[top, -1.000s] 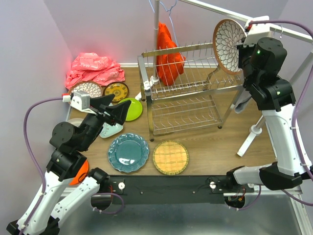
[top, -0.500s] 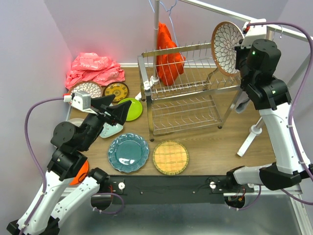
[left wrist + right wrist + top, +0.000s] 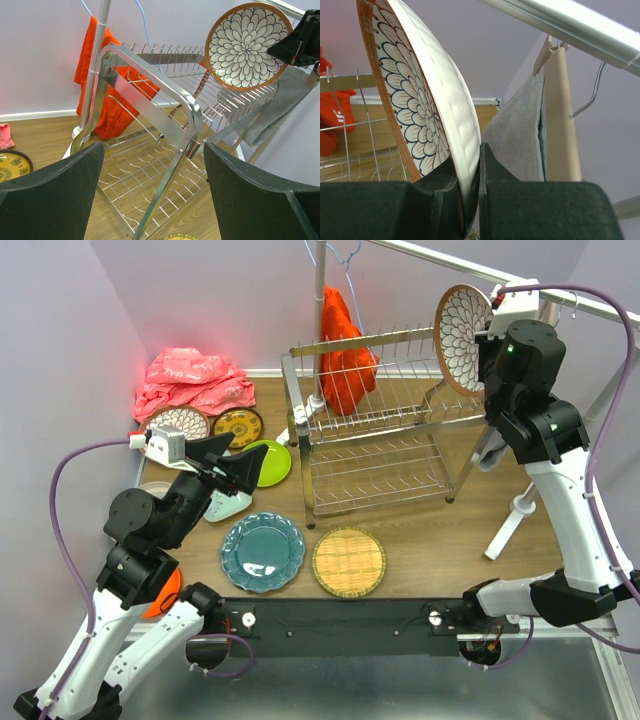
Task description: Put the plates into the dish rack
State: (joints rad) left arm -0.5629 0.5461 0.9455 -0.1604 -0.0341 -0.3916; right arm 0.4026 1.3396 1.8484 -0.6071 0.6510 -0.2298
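- Your right gripper (image 3: pixel 479 165) is pinched tight on the rim of the white plate with the petal pattern (image 3: pixel 420 100).
- That plate stands on its edge, up in the air, over the right end of the top shelf of the dish rack (image 3: pixel 380 420).
- You cannot tell if the plate touches the wires of the rack.
- The rack stands near the far edge of the table (image 3: pixel 440 540), about in the middle. Both shelves have no plates in them.
- Your left gripper (image 3: pixel 232 462) has let go and its jaws are wide apart. It holds nothing. It hangs over the left side of the table and looks at the rack.
- The teal plate (image 3: pixel 262 552) and the woven yellow plate (image 3: pixel 349 561) lie flat, side by side, near the near edge of the table.
- The lime green plate (image 3: pixel 268 462) lies near the left edge, partly under your left gripper.
- A small dark yellow plate (image 3: pixel 238 426) and another petal plate (image 3: pixel 180 423) lie close together toward the far left corner.
- A pink cloth (image 3: pixel 195 380) sits in the far left corner.
- A red-orange cloth (image 3: pixel 345 355) hangs behind the rack.
- A grey towel (image 3: pixel 520 130) hangs to the right of the held plate.
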